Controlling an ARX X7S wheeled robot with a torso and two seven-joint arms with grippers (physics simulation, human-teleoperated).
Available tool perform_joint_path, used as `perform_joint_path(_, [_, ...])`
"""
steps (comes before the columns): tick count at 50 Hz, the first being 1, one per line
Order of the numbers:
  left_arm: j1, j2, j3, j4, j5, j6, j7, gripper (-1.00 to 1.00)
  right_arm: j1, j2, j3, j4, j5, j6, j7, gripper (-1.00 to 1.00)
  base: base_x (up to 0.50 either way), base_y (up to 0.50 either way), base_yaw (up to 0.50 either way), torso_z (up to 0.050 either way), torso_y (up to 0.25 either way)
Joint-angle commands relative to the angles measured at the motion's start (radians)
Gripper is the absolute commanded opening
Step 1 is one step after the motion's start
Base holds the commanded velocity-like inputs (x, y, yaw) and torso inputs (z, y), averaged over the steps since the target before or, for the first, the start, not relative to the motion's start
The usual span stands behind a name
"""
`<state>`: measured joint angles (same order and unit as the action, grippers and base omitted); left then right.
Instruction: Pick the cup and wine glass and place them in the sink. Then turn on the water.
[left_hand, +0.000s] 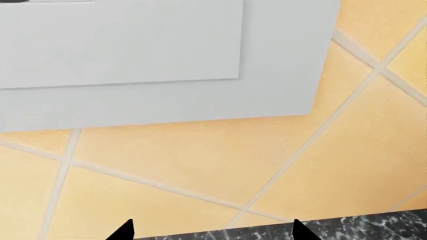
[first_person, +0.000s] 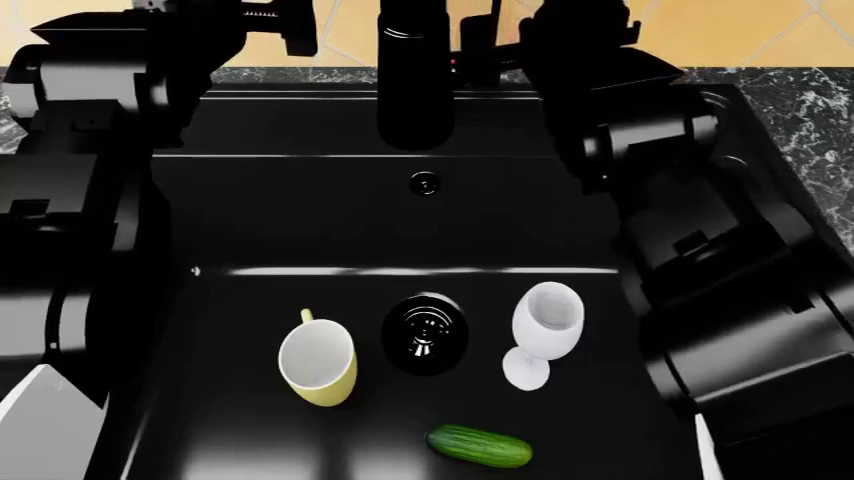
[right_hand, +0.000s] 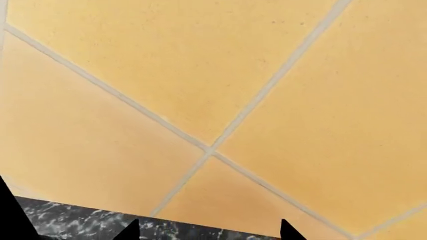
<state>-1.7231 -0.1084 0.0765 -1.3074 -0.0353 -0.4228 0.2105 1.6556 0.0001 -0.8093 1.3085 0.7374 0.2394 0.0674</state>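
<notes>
Both my grippers, left (left_hand: 210, 231) and right (right_hand: 208, 231), sit with fingertips spread and empty facing the tiled wall, while the cup (first_person: 318, 364) and wine glass (first_person: 545, 330) rest in the sink (first_person: 307, 220) either side of the drain (first_person: 427, 334).

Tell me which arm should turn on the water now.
Right, probably: left claw and right claw both hang open facing tiles, but the faucet's side fitting juts toward the robot's right.
</notes>
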Motion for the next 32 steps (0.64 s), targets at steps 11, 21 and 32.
perform_joint_path(11, [-0.004,0.003,-0.006,0.0,0.01,0.0,0.004,1.0,-0.023,0.001,0.516,0.0,-0.497,0.081,-0.026,1.0,0.0,0.0,0.0,0.0,0.0])
perform_joint_path(21, [-0.005,0.004,-0.007,0.0,0.013,0.0,0.002,1.0,-0.023,0.0,0.612,0.0,-0.576,0.096,-0.024,1.0,0.0,0.0,0.0,0.0,0.0])
perform_joint_path(32, [-0.006,0.001,-0.009,0.0,0.014,0.0,0.002,1.0,0.015,0.0,0.585,0.0,-0.564,0.094,-0.023,1.0,0.0,0.0,0.0,0.0,0.0])
